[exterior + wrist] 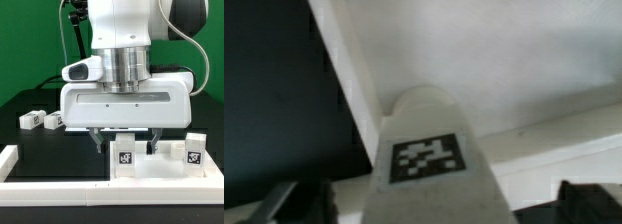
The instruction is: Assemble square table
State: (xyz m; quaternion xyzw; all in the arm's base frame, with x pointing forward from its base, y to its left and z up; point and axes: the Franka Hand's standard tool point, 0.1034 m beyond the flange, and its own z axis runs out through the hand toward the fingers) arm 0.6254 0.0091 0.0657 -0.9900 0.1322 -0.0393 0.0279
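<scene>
My gripper point(126, 146) hangs low over the white square slab point(160, 169) at the front of the exterior view. Its fingers point(97, 141) are spread on either side of an upright white leg block point(125, 158) with a tag. In the wrist view this leg point(429, 150) rises between the two dark fingertips point(287, 203), with a gap on each side, and the slab point(491, 60) lies behind it. The gripper point(438, 208) is open and holds nothing. A second tagged leg point(190, 151) stands on the exterior view's right.
Two more small tagged leg blocks point(30, 118) point(51, 121) lie on the black table at the exterior view's left. A low white border wall point(60, 187) runs along the front and left. A green backdrop stands behind the arm.
</scene>
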